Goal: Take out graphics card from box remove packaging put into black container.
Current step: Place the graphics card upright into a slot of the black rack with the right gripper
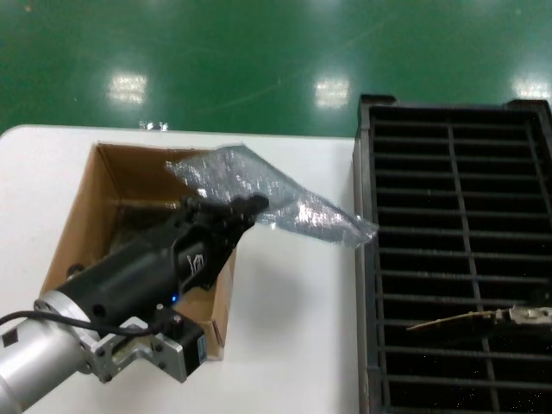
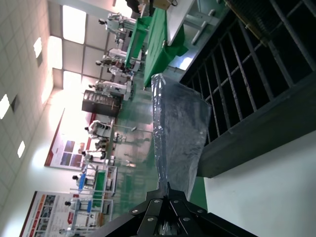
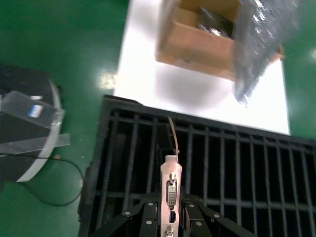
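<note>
Status: extraction and unwrapping appear complete; placement is in hand. My right gripper (image 3: 170,217) has its jaws clamped on the graphics card (image 3: 171,182) at the silver bracket end, the white port facing the wrist camera. The card hangs over the black container (image 1: 454,259), edge-on above the slots; I judge it not yet seated, though I cannot confirm contact with the ribs.

My left gripper (image 1: 246,207) holds the emptied packaging (image 1: 285,203) pinched in closed jaws, raised above the far corner of the box (image 1: 78,224) and trailing out over the tabletop (image 1: 293,328) toward the container. Remaining, in my judgement: lower the card into a slot, release, and dispose of the bag.

Materials: the packaging is translucent grey-blue film, crinkled and glossy, stiff enough to stand out from the jaws. The box is brown corrugated board, open-topped; something dark lies inside, unidentifiable. The container is rigid black plastic, ribbed into narrow parallel slots. The card is thin, with a flat bright metal bracket.
</note>
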{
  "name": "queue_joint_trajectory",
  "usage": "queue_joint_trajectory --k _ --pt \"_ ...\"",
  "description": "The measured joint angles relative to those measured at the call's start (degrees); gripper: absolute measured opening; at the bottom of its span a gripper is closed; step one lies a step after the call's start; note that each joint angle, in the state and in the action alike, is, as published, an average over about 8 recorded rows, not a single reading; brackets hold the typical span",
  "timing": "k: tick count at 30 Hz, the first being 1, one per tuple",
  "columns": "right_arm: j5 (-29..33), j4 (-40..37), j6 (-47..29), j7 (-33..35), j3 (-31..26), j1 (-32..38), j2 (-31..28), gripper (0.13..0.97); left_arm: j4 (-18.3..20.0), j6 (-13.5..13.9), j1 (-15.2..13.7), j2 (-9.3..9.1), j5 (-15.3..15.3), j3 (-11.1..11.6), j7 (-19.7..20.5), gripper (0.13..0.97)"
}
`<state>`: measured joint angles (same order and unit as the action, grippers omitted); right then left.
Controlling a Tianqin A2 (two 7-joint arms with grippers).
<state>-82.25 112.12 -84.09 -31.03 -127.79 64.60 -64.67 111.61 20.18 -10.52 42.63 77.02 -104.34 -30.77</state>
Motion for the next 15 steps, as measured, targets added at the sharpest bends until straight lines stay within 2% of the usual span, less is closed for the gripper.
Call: queue_joint_trajectory --k 6,11,15 --pt "-2.6 -4.6 -3.9 5.1 -4.6 7.1 2.8 0.191 0.0 0.0 0.0 0.00 0.0 0.0 0.0 0.139" --pt "-4.9 -9.8 -5.3 6.3 -15.3 18.2 5.7 0.191 0.0 0.0 0.0 0.00 0.0 0.0 0.0 0.139" --pt "-5.6 -14.3 -5.7 4.5 -23.5 25.5 9.3 0.191 0.0 0.0 0.0 0.00 0.0 0.0 0.0 0.139"
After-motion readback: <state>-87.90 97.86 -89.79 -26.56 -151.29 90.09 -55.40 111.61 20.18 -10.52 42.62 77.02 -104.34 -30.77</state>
